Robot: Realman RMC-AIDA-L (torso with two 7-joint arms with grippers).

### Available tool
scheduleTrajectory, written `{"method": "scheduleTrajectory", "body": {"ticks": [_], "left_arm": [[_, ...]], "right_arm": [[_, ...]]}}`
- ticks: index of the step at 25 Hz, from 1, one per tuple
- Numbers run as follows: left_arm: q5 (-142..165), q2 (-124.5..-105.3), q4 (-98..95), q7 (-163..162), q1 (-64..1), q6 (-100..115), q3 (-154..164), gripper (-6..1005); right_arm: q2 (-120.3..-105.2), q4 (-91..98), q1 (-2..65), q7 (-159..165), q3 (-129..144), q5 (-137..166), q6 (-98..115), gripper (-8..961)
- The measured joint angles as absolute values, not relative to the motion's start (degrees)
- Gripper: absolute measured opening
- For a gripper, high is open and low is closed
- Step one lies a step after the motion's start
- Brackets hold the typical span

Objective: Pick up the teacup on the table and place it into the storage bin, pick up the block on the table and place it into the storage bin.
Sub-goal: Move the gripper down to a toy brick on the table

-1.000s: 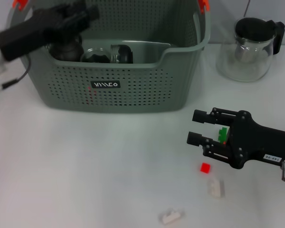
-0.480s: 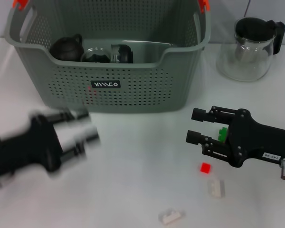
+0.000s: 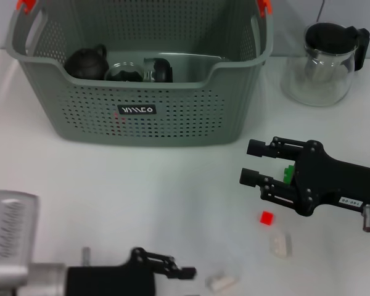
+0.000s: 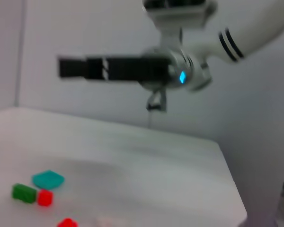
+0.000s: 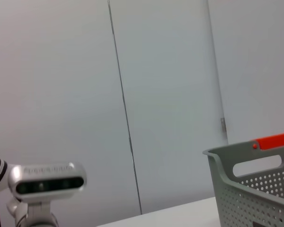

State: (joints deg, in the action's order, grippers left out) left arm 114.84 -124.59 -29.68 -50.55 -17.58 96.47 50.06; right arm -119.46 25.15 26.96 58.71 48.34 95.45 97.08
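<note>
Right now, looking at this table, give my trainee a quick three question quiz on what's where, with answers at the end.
1. True or false: the storage bin is empty.
2. Which block lies nearest the right hand? A. the red block B. the green block C. the white block
3. Fill in: the glass teapot with the black lid stands on the table, ____ the storage bin.

Key
1. False: a dark teapot and glassware sit inside it.
2. B: it shows right at the right hand's open fingers.
3. Outside, off to the robot's right of it. The left hand is low at the near edge.
</note>
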Motion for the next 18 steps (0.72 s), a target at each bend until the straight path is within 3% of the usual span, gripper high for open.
{"method": "scheduleTrajectory", "body": {"ticks": [7, 18], "left_arm": [[114.3, -124.71, -22.6, -47.2, -21.8, 87.8, 52.5, 362], [113.4, -124.81, -17.9, -38.5, -24.1, 83.6, 52.5, 370]], "right_arm": [[-119.44, 25.1, 26.9, 58.7, 48.3, 95.4, 97.1, 563], [-119.44, 25.1, 27.0, 58.7, 48.2, 95.4, 97.1, 564]]}}
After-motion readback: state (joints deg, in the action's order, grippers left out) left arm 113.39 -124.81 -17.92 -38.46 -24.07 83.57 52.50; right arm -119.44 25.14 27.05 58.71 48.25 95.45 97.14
